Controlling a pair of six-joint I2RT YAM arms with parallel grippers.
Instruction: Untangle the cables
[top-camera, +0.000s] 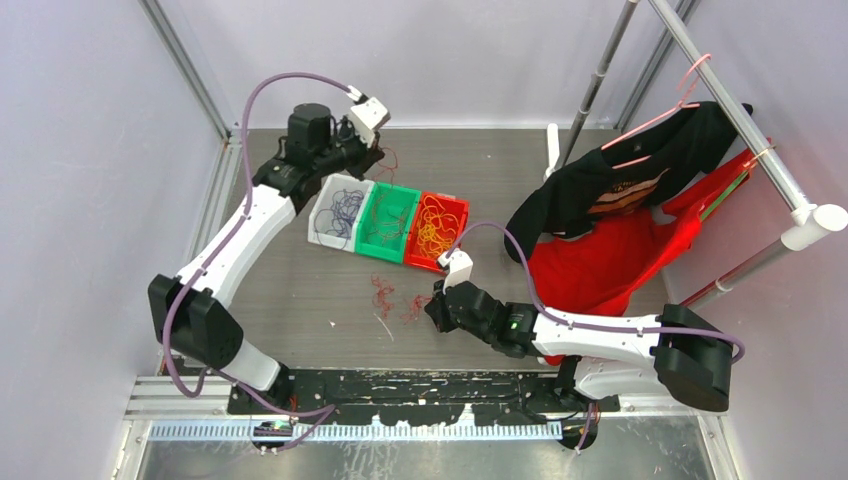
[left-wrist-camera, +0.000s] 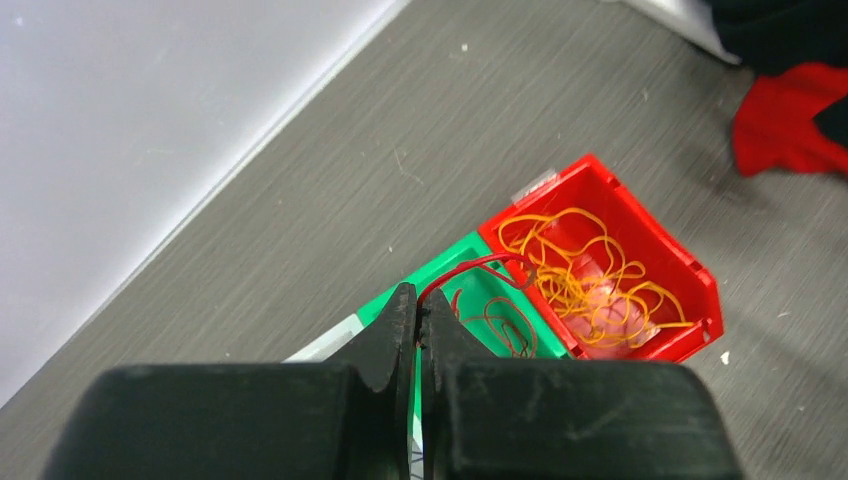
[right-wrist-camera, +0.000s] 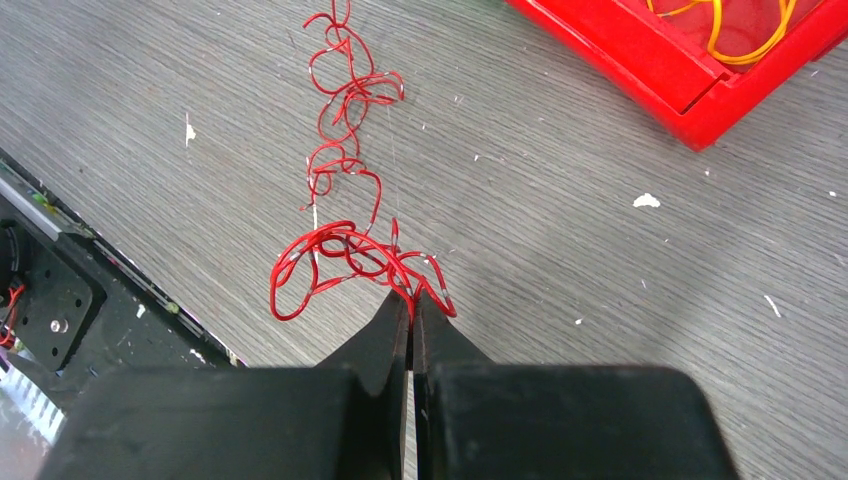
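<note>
red cable tangle (right-wrist-camera: 345, 250) lies loose on the table (top-camera: 300, 300), about 6 o'clock of the bin row in top view; one end is pinched in the right gripper (right-wrist-camera: 412, 298), jaws clamped on it, tips a little above the table surface; the rest trails off toward 12 o'clock in the wrist view

left gripper (left-wrist-camera: 419, 305) is up at 12 o'clock of the bins, jaws clenched on a single red strand (left-wrist-camera: 470, 265); the strand arcs from the tips down into the green bin (left-wrist-camera: 430, 268), where more red loops (left-wrist-camera: 505, 325) lie

bins sit touching in a row: white bin (top-camera: 322, 225) at 9 o'clock with purple cables (top-camera: 345, 210); green in the middle; red bin (left-wrist-camera: 640, 348) at 3 o'clock with orange-yellow cables (left-wrist-camera: 585, 275)

3 o'clock side of the table: black shirt (top-camera: 590, 190) and red garment (top-camera: 600, 265) hang from a rail (top-camera: 740, 120); the right arm reaches in from under them
</note>
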